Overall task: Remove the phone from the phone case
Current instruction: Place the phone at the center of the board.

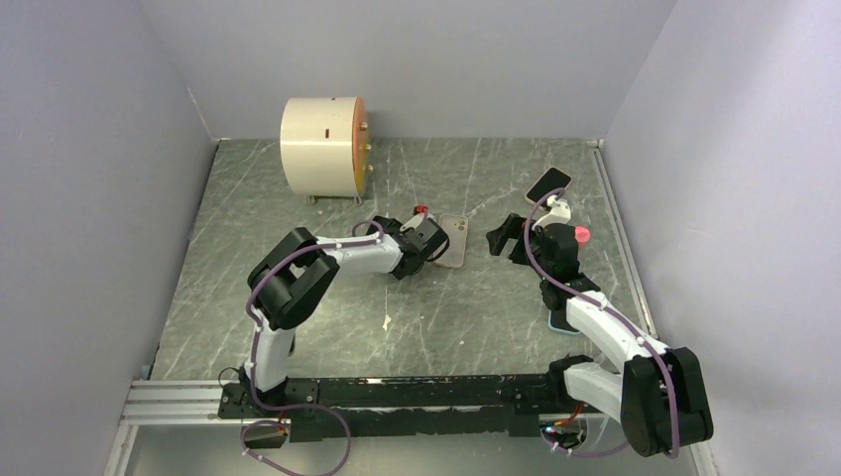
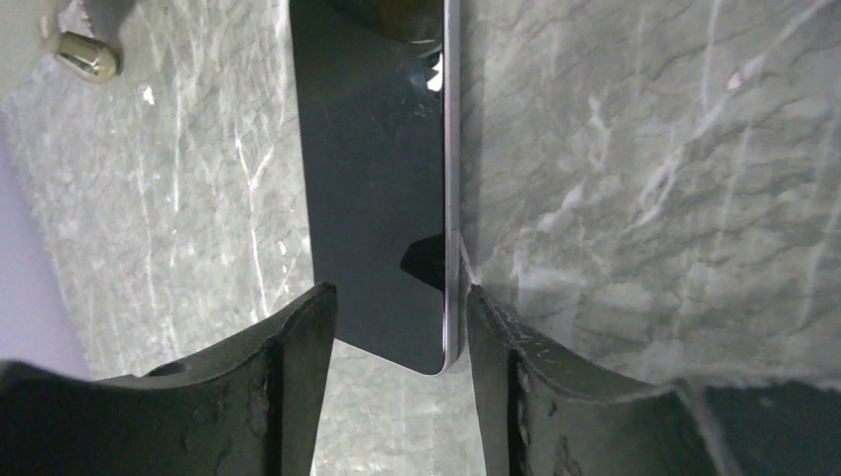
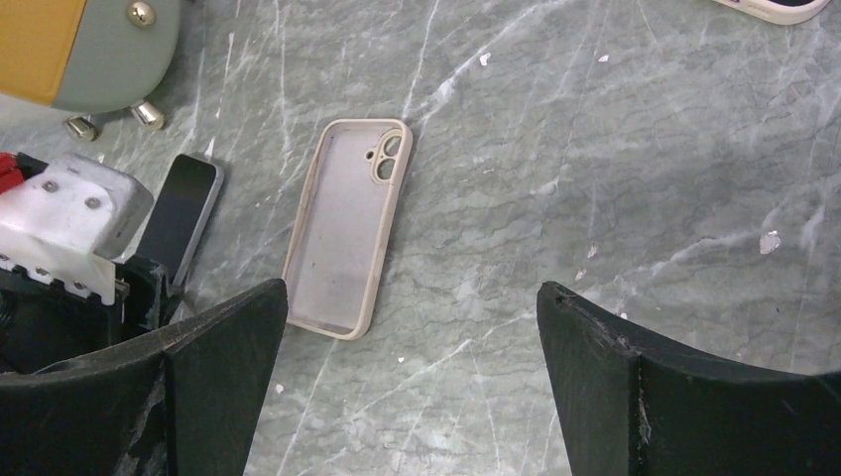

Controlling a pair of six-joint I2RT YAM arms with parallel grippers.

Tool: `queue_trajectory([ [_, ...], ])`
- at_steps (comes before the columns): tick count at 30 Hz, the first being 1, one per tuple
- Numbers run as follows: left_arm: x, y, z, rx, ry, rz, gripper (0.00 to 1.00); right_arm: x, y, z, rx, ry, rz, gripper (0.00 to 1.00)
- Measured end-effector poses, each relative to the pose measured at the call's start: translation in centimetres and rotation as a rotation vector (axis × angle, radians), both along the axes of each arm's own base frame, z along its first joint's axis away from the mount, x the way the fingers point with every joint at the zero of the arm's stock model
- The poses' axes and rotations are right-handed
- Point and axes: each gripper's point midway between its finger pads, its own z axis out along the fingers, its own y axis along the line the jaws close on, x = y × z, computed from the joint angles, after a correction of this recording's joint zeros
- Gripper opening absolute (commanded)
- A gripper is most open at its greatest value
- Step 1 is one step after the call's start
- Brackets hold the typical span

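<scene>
Phone (image 2: 382, 178) looks stiff, slick, fragile; pinch long edges. Left end effector (image 2: 400, 297) parted astride it. Right end effector (image 3: 412, 293) wide open.

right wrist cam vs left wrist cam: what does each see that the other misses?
Right wrist only: the empty phone case, lying inside-up on the table, and another case's edge at top right. Left wrist only: the phone up close, dark screen, between the left fingers, which stand apart. Both: the phone, out of its case, and a brass foot of the drum.
</scene>
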Motion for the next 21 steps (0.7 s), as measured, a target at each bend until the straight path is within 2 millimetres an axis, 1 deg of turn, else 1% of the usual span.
queue_trajectory([
  [5, 0.2, -1.1, 0.3, -0.093, 0.01, 0.0, 0.72, 0.0, 0.0, 0.0, 0.001, 0.0, 0.003, 0.99],
  [8, 0.1, -2.0, 0.4, -0.192, 0.037, 0.001, 0.79, 0.0, 0.1, 0.0, 0.001, 0.0, 0.003, 0.99],
  [10, -0.3, -2.2, 0.3, -0.269, 0.066, 0.005, 0.83, 0.0, 0.1, 0.0, 0.001, 0.0, 0.004, 0.99],
  [12, -0.8, -1.6, 0.2, -0.352, 0.103, 0.023, 0.87, 0.0, 0.1, 0.0, 0.002, 0.0, 0.004, 0.99],
  [15, -1.0, -0.1, 0.4, -0.464, 0.136, 0.07, 0.9, 0.0, 0.1, 0.0, 0.002, 0.0, 0.004, 0.99],
  [19, -0.9, 1.5, 0.7, -0.598, 0.149, 0.122, 0.91, 0.0, 0.1, 0.0, 0.002, 0.0, 0.004, 0.99],
  [21, -1.0, 1.9, 0.7, -0.662, 0.162, 0.143, 0.91, 0.0, 0.1, 0.0, 0.001, 0.0, 0.004, 0.99],
])
